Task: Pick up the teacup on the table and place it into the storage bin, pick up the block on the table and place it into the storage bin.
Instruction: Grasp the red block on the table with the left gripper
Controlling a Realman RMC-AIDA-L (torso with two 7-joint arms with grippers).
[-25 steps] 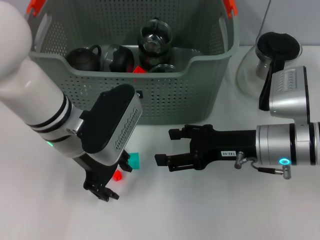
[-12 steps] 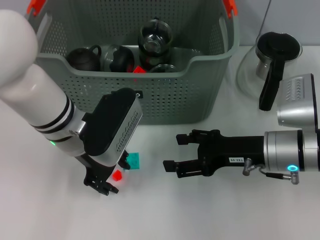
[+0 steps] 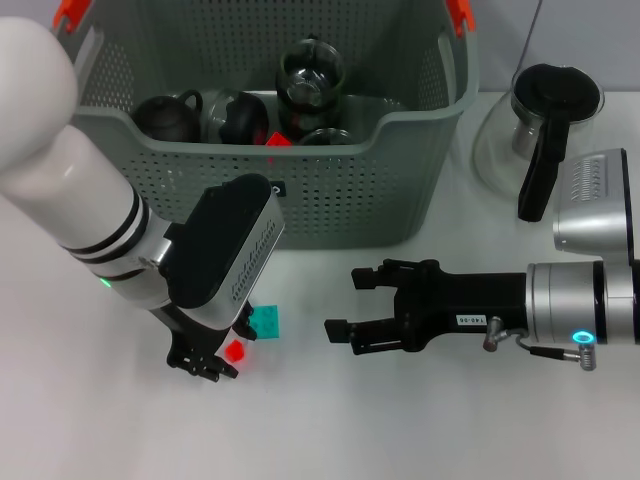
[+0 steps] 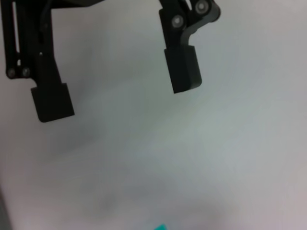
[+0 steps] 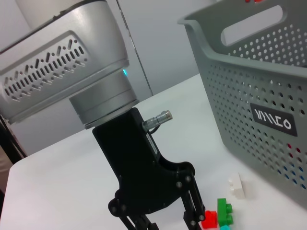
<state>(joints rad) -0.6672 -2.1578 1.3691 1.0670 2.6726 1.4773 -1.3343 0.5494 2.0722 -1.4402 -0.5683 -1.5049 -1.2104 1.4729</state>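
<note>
Non-task stuff: glass carafe [image 3: 540,125] w/ black lid + handle, far right on tabletop. Inside basket: dark teapots [image 3: 168,116], glass pot [image 3: 310,75].

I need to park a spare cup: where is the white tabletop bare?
Bare: the white tabletop strip nearest the camera, below both hands. Crowded: the front of the grey-green perforated bin, where the left hand, half open, is down by the red, green, teal and white blocks; the right hand, open, sits beside. The glass carafe fills the far right.
</note>
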